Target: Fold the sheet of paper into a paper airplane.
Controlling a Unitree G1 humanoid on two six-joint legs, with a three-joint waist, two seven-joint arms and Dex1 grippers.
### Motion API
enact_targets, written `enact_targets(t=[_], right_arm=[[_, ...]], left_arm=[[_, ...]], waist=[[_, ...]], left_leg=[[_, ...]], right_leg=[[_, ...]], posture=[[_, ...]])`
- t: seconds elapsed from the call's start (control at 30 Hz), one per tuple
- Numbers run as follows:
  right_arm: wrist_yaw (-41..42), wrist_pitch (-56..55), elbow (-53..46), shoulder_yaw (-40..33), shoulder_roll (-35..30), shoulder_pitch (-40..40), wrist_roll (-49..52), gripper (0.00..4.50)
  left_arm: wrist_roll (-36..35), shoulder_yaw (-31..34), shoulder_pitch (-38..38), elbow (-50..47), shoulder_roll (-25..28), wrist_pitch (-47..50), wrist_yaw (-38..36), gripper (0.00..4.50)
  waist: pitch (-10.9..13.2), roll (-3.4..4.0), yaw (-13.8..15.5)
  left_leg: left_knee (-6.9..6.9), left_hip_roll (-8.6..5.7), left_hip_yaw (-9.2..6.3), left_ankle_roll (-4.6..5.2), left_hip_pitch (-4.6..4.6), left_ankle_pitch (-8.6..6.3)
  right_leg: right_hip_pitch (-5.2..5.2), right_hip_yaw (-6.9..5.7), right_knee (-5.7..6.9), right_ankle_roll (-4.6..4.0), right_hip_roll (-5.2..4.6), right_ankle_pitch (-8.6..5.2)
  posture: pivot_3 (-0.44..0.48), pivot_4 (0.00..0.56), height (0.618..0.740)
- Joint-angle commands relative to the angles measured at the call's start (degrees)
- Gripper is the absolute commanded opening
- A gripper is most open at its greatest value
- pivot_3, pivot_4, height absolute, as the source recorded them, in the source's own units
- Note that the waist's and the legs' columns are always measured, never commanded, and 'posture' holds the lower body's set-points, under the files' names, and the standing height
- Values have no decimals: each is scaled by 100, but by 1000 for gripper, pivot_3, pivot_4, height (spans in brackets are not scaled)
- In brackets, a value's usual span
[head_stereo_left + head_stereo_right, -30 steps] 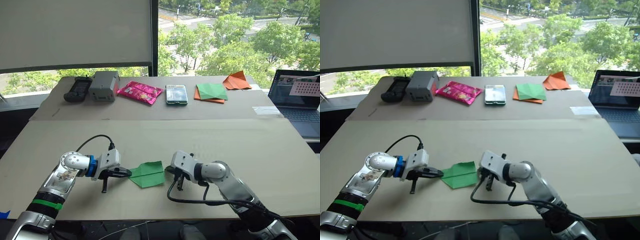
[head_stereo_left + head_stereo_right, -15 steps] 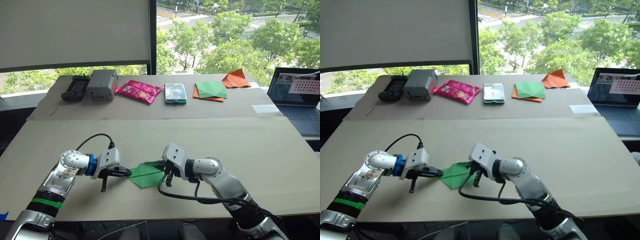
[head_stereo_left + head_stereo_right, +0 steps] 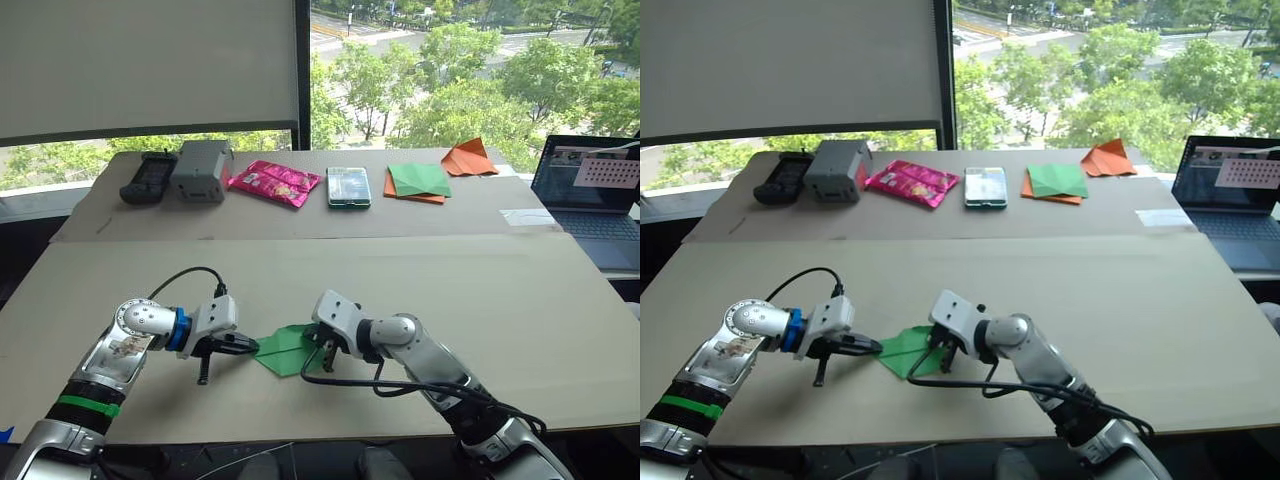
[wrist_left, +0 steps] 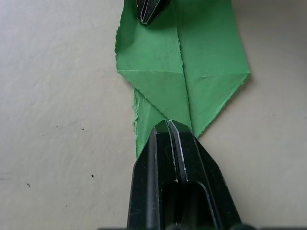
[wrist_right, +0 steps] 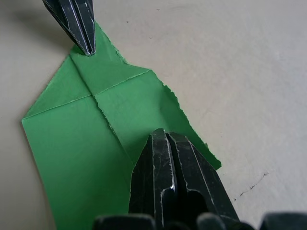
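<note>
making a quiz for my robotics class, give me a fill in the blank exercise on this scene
1. The sheet of paper being folded is bright ____.
2. The left gripper presses on the paper's ____ end.
3. On the far table, the pink packet lies between the grey box and the ____.
4. The open ____ stands at the table's right edge.

Missing words: green; pointed; plastic case; laptop

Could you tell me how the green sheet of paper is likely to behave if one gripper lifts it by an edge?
The sheet of paper looks thin and light, so it would probably droop. Its creases may stiffen it slightly along the fold lines. The ragged edges suggest it could tear under a hard pull between the left gripper and right gripper.
</note>
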Motion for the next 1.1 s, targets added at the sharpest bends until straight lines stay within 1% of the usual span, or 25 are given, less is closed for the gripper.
enact_targets(t=[0.03, 0.13, 0.23, 0.37, 0.5, 0.57, 0.8, 0.97, 1.1], right_arm=[[-11, 304, 341, 168, -99, 101, -178, 14], [-36, 294, 385, 185, -78, 87, -195, 14], [-80, 307, 419, 206, -31, 46, -197, 14], [-126, 327, 430, 205, 16, 19, -195, 14], [-146, 376, 365, 207, 4, 59, -194, 14], [-155, 389, 359, 203, 0, 63, -196, 14], [-191, 447, 362, 177, 15, 5, -190, 14], [-199, 467, 374, 170, 33, -25, -175, 14], [-198, 465, 426, 163, 50, -53, -177, 14]], left_arm=[[-552, 188, -170, -629, 80, 586, -281, 0], [-632, 188, -225, -764, 44, 738, -302, 0], [-613, 109, -285, -725, -134, 761, -147, 0], [-191, -148, -361, -369, -467, 346, 186, 0], [73, -357, -406, -61, -769, 77, 343, 0], [190, -427, -421, 70, -838, -40, 385, 0], [581, -551, -233, 375, -680, -390, 417, 0], [608, -531, -92, 491, -471, -490, 358, 0], [652, -448, 103, 877, -276, -631, 408, 0]], waist=[[2, -3, 2], [5, -8, -1], [4, -8, -9], [3, -10, -16], [1, -12, -20], [1, -12, -21], [-8, -7, -20], [-12, -2, -33], [-36, 6, -91]], left_leg=[[0, 0, 0, 0, -1, 0], [1, 0, -1, 0, 0, 0], [2, 0, -1, 0, 1, 0], [1, 1, -2, 0, 4, 0], [3, 1, -2, 1, 4, 1], [3, 1, -3, 1, 4, 1], [2, 1, -4, 1, 6, 1], [1, 1, -4, 1, 8, 0], [-4, 2, -4, 1, 11, 0]], right_leg=[[0, 0, 0, 0, 0, 0], [0, -1, 0, 0, 0, 0], [1, 0, -1, 0, 0, 0], [1, -1, 2, 1, 3, 1], [2, 0, 2, 7, 6, 5], [2, 0, 4, 8, 7, 6], [4, 1, 3, 9, 7, 6], [4, 1, 3, 9, 7, 6], [6, 1, 6, 9, 7, 6]], posture=[[0, 150, 740], [0, 150, 740], [0, 150, 740], [0, 150, 740], [0, 150, 740], [0, 150, 740], [0, 150, 740], [0, 150, 740], [0, 150, 740]])
